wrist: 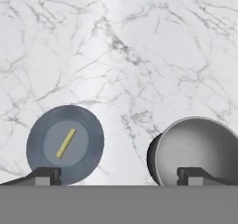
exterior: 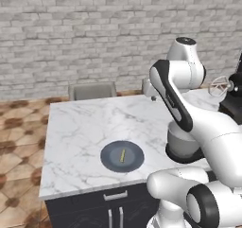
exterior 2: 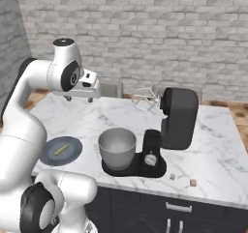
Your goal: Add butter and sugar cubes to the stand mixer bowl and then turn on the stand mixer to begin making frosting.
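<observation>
The butter [exterior: 122, 155] [exterior 2: 61, 150] [wrist: 66, 142] is a thin pale-yellow stick lying on a dark grey plate [exterior: 108, 162] [exterior 2: 72, 152] [wrist: 90, 141] near the counter's front edge. The grey stand mixer bowl [exterior 2: 117, 147] [wrist: 200, 153] [exterior: 182, 145] sits on the base of the black stand mixer [exterior 2: 177, 118] [exterior: 235, 99], whose head is tilted up with the wire whisk [exterior 2: 144, 100] raised. Two small sugar cubes [exterior 2: 172, 177] [exterior 2: 193, 182] lie on the marble right of the mixer. My gripper [exterior 2: 79, 100] [exterior: 152, 98] [wrist: 118, 175] hangs open and empty high above the counter, well above plate and bowl.
The white marble island [exterior: 80, 127] [exterior 2: 213, 145] has dark drawers in its front. A grey chair [exterior: 92, 91] stands behind its far edge, before a brick wall. A silver knob [exterior 2: 150, 160] is on the mixer's column.
</observation>
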